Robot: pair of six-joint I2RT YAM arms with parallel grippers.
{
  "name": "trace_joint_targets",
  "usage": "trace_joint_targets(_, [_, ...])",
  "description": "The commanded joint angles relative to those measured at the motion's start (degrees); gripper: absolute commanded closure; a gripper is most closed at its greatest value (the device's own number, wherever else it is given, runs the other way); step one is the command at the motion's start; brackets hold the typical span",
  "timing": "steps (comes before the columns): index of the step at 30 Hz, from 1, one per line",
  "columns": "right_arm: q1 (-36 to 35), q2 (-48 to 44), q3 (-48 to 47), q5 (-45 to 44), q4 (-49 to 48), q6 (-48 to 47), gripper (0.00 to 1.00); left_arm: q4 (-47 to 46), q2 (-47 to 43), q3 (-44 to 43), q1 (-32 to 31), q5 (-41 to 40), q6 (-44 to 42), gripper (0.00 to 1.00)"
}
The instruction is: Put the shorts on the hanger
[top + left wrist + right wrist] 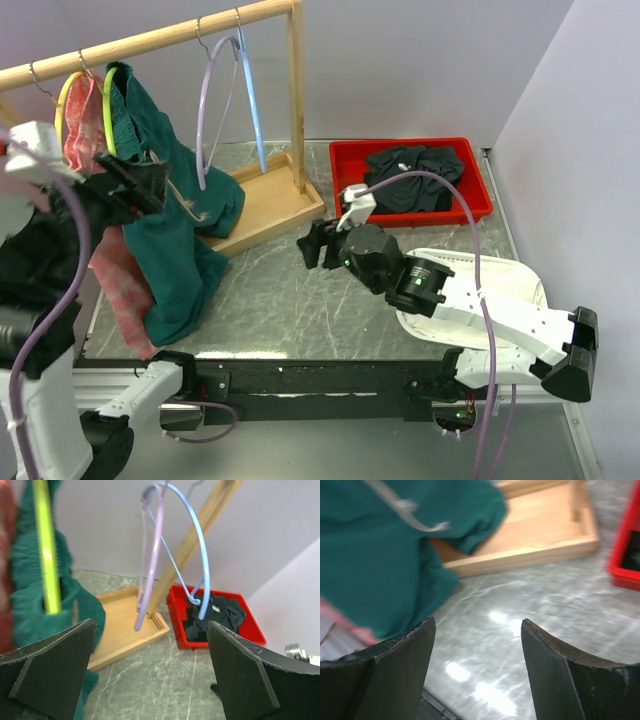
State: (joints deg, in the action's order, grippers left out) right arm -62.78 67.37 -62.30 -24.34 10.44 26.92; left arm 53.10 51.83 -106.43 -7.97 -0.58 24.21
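Note:
The teal-green shorts (180,250) hang over the lime-green hanger (105,115) on the wooden rail, and their lower part hangs loosely over the table. My left gripper (145,185) is next to the shorts just below the hanger; in the left wrist view it (150,680) is open and empty, with the hanger (45,565) and shorts (30,590) at the left. My right gripper (315,245) is open and empty over the table, right of the shorts. The right wrist view shows it (477,665) open, with the shorts (380,555) and their whitish cord (405,510) ahead on the left.
A yellow hanger (65,105) with a pink-red garment (120,290) hangs left of the shorts. Lilac (205,110) and light-blue (252,110) hangers hang to the right. The rack's wooden base (265,205) sits behind. A red bin (470,195) holds a black garment (415,175).

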Motion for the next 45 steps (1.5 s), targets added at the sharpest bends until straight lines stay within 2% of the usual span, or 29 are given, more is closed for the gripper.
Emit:
trace_joint_targets(1, [6.26,-3.11,5.86,0.32,2.05,2.61,0.23,-4.93,2.04,4.19,-1.95,6.29,-0.22,0.03])
trace_joint_targets(6, [13.12,-7.95,14.22,2.63,0.46,6.13,0.21,-9.06,-0.49,10.27,-4.78,5.06,0.58,0.03])
trace_joint_targets(11, [14.71,-9.54,18.79,0.96,0.02,8.58,0.19,-10.91,-3.14,19.85,-5.92,4.19,1.19,0.03])
trace_joint_targets(14, [15.32,-10.51,20.81,0.26,-0.33,9.55,0.18,-13.02,-4.46,25.3,-9.42,3.49,2.51,0.03])
trace_joint_targets(17, [15.76,-11.21,21.69,-0.71,-0.77,10.08,0.17,-15.39,-3.76,30.92,-21.35,-6.24,4.79,0.03])
trace_joint_targets(18, [15.85,-11.3,21.61,-1.15,-0.59,10.17,0.17,-15.92,-2.63,32.24,-30.35,-10.54,5.67,0.03])
trace_joint_targets(19, [15.94,-11.3,21.52,-1.41,-0.42,10.26,0.16,-16.71,-1.92,34.6,-34.79,-17.37,7.76,0.03])
trace_joint_targets(21, [16.2,-11.3,21.17,-1.85,0.37,10.61,0.16,-17.76,0.27,37.07,-45.75,-23.04,10.15,0.03])
trace_joint_targets(24, [16.47,-11.82,21.26,-3.26,1.51,11.75,0.15,-20.83,2.3,42.87,-53.53,-28.42,14.9,0.04])
trace_joint_targets(28, [16.82,-12.97,22.13,-4.66,2.48,13.51,0.1,-29.53,5.29,53.58,-55.67,-29.21,19.37,0.03])
trace_joint_targets(34, [17.43,-13.58,22.49,-6.25,5.03,16.15,0.0,-39.64,8.63,60.72,-55.67,-30.54,22.11,0.04])
trace_joint_targets(39, [17.61,-12.8,21.17,-6.95,6.61,16.85,0.0,-43.87,10.65,61.53,-55.67,-28.78,20.97,0.04])
trace_joint_targets(45, [18.13,-11.57,19.77,-7.83,7.05,16.94,0.0,-41.85,16.01,57.49,-55.49,-27.98,19.48,0.04])
